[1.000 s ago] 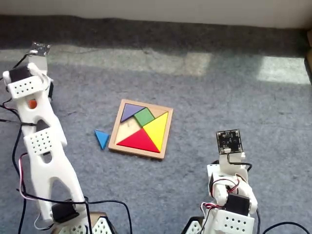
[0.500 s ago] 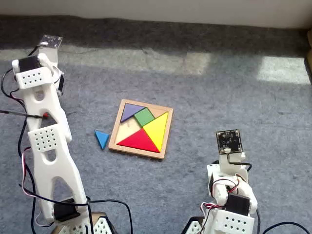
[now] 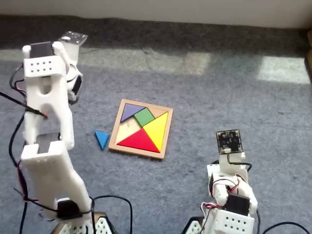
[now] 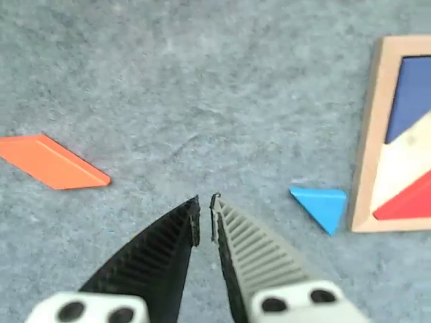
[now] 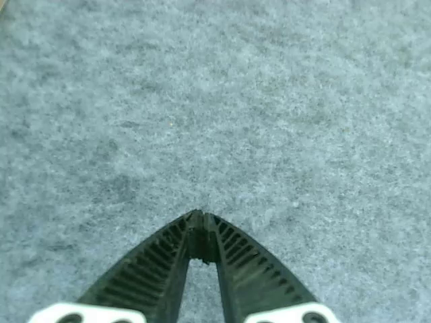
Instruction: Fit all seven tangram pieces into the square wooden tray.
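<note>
The square wooden tray (image 3: 115, 137) lies mid-carpet and holds a purple triangle (image 3: 130, 111), a green square (image 3: 144, 117), a yellow triangle (image 3: 157, 128) and a red triangle (image 3: 139, 141). A small blue triangle (image 3: 102, 139) lies on the carpet just off the tray's left edge. In the left wrist view my left gripper (image 4: 205, 202) hovers shut and empty above the carpet, between an orange parallelogram (image 4: 54, 163) and the blue triangle (image 4: 322, 206), with the tray (image 4: 367, 134) beyond. My right gripper (image 5: 202, 217) is shut over bare carpet.
The left arm (image 3: 44, 97) stretches up the left side of the grey carpet. The right arm (image 3: 229, 146) sits near the front right. A dark strip runs along the carpet's far edge.
The left arm has swung its wrist to the right and up, closer to the tray's side. The right arm, tray and blue triangle have not moved.
</note>
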### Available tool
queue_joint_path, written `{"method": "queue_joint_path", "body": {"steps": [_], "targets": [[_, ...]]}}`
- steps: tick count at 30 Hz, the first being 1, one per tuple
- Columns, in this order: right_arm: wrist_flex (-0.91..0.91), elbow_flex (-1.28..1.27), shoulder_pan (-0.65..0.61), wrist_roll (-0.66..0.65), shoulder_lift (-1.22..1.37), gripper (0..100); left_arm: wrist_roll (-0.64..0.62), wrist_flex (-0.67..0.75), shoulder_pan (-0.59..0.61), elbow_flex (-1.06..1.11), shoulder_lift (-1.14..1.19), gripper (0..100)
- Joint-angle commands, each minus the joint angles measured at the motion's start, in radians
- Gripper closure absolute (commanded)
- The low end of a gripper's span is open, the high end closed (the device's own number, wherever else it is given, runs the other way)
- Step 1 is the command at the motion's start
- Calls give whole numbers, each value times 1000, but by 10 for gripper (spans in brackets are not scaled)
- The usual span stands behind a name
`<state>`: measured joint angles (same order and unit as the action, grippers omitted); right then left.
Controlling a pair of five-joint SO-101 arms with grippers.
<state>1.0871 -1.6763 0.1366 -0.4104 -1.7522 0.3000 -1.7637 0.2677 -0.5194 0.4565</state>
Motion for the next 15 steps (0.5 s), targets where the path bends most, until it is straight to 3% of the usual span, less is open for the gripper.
{"method": "queue_joint_path", "body": {"steps": [1, 6, 12, 15], "targets": [[-1, -65, 13, 2, -13, 993, -9, 6, -45, 179, -183, 941], [-1, -65, 13, 2, -13, 993, -55, 117, -47, 461, -361, 928], [-1, -65, 13, 2, -13, 993, -69, 290, -116, 812, -585, 790], [-1, -65, 13, 2, -13, 993, -161, 434, -133, 955, -634, 726]]}}
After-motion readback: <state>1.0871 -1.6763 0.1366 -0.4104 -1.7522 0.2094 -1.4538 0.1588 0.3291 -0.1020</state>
